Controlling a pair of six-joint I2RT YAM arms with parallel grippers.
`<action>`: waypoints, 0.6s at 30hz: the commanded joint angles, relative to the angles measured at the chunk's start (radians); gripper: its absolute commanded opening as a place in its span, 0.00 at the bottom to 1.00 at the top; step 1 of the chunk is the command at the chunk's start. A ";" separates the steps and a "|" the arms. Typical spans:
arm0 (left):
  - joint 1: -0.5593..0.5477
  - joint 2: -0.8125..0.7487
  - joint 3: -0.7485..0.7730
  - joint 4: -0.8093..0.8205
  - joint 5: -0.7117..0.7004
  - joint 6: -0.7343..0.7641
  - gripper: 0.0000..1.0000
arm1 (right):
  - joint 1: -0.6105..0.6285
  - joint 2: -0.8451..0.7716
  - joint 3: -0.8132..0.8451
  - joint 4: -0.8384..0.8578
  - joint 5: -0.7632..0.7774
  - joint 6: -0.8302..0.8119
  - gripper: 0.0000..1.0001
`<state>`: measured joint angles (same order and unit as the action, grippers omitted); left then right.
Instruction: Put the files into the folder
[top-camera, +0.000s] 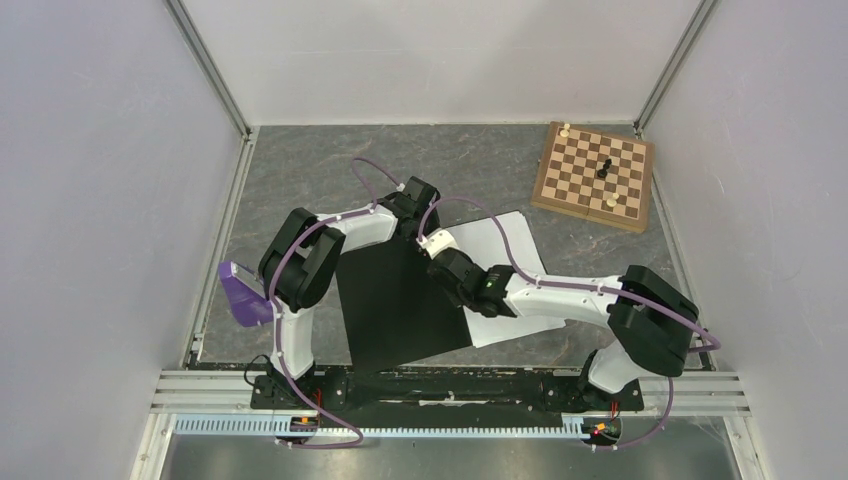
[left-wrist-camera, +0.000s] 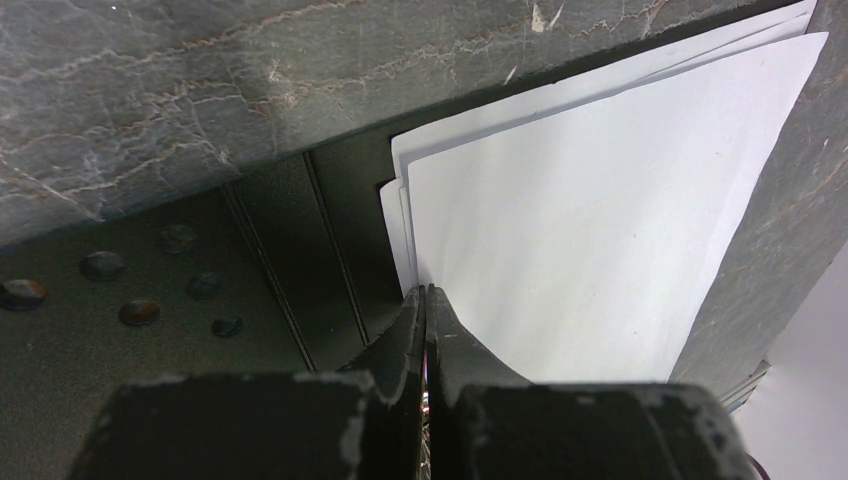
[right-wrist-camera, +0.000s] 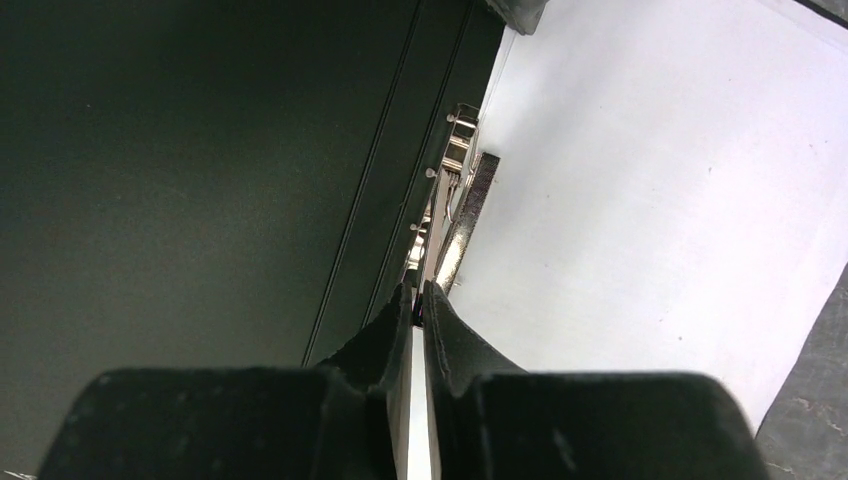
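The left gripper (left-wrist-camera: 425, 295) has its fingers pressed together, tips set down on the far-left corner of the files (left-wrist-camera: 600, 220), right beside the spine; whether a sheet is nipped between them I cannot tell. The folder (top-camera: 395, 300) lies open in the middle of the table, black inner faces up, with the white sheets stacked unevenly on its right half. The right gripper (right-wrist-camera: 418, 292) is pinched on the metal clip (right-wrist-camera: 455, 170) at the spine, a strip of white paper showing between the fingers. The step looks like clamping: the sheets are in but seemingly not yet under the clip, so next the lever should be lifted and the stack's edge slid beneath it. The table (top-camera: 300, 170) is grey and marbled; a purple object (top-camera: 240, 295) sits at its left edge, a chessboard (top-camera: 593, 175) far right, pale walls (top-camera: 440, 60) around
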<state>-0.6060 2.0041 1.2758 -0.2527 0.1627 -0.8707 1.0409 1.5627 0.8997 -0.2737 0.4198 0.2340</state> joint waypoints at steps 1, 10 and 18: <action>0.023 0.057 -0.020 -0.085 -0.091 -0.002 0.02 | 0.007 -0.005 -0.066 -0.017 -0.027 0.042 0.05; 0.028 0.061 -0.023 -0.088 -0.097 -0.003 0.02 | 0.008 0.025 -0.152 0.023 -0.023 0.069 0.02; 0.029 0.064 -0.021 -0.086 -0.094 -0.005 0.02 | 0.007 0.056 -0.215 0.095 -0.064 0.085 0.00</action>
<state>-0.6014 2.0068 1.2758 -0.2527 0.1680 -0.8719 1.0519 1.5593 0.7574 -0.1131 0.4126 0.2932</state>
